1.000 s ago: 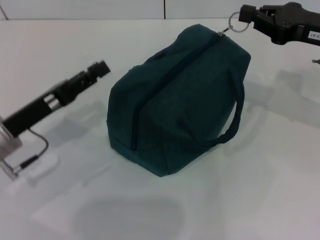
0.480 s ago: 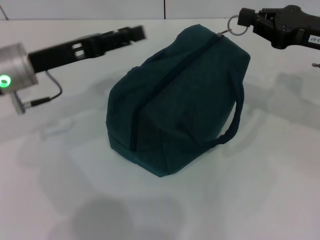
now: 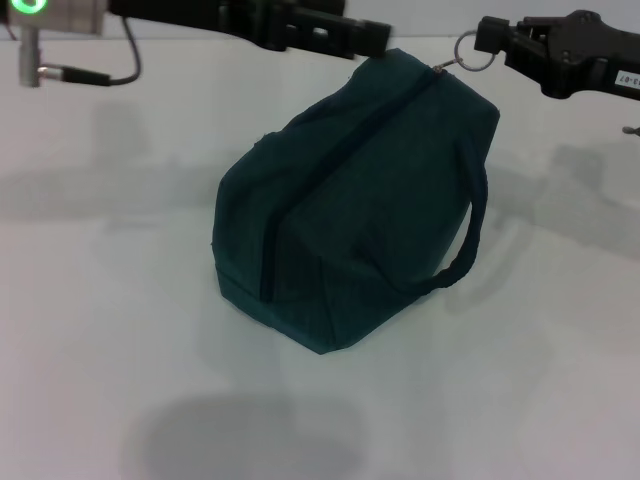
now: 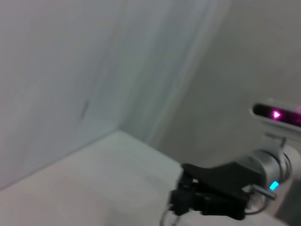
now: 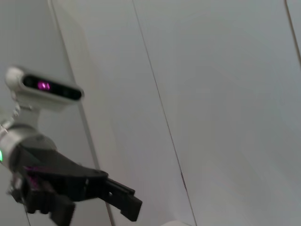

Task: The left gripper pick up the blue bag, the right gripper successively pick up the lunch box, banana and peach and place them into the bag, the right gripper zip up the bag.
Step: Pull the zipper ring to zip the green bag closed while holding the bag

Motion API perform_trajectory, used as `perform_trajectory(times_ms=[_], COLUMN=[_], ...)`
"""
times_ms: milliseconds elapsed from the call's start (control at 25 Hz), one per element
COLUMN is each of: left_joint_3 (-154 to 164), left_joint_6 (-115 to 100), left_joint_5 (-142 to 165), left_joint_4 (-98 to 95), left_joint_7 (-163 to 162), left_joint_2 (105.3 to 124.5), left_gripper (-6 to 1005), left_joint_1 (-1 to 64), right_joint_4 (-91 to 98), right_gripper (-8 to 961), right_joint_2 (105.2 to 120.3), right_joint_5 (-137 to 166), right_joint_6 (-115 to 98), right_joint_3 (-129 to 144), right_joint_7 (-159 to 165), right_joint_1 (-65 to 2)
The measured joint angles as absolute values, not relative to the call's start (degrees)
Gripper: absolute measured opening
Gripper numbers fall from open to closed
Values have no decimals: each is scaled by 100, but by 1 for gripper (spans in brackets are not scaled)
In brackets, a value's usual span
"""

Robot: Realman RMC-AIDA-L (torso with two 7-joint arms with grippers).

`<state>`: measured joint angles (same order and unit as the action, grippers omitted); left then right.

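Surface: white table (image 3: pixel 110 330) under soft shadows, a pale wall at its far edge.
Nearest: bare tabletop with a dim round shadow in front of the bag.
Blue bag (image 3: pixel 350 200): stands at the middle of the table, zip (image 3: pixel 340 170) drawn along its top ridge, one rope handle (image 3: pixel 470 235) looping down its right side.
Contents: lunch box, banana and peach cannot be seen; the fabric hides whatever lies inside.
Ring pull (image 3: pixel 474 50): at the bag's far top corner.
Right gripper (image 3: pixel 490 38): at the far right, fingers closed down on the ring pull.
Left gripper (image 3: pixel 378 40): raised across the far left, its tip just above the bag's far top edge; its fingers stand wide open.
Wrist views: mostly wall, each showing the other arm's claw.
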<state>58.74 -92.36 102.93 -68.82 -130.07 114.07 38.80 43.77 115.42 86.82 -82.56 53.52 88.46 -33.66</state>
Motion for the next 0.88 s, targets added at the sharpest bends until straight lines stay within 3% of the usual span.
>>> perform_trajectory(times_ms=[120,360,880], left_joint_3=[6325,6521,7294], left_joint_6=[-9234,-9097,-8377], left_joint_5=[10589,11489,11763], left_joint_4=[-7511,-7790,-7607], left_joint_7=[-13528,-13707,-13431], left_joint_2=[11480,11912,11947], left_gripper=[888,888,887], left_joint_1=[3931,4055,3851], right_joint_4=[4377,4377,4367], right_gripper=[6,6,6], right_joint_2=[11555,11554,11548], right_joint_5=[8655,8521,8516], right_joint_6=[-8268,-8313,-8353], right_joint_3=[5360,5407,5402], right_joint_7=[8826,8806,8797], right_joint_1=[-3366,-3368,-3368])
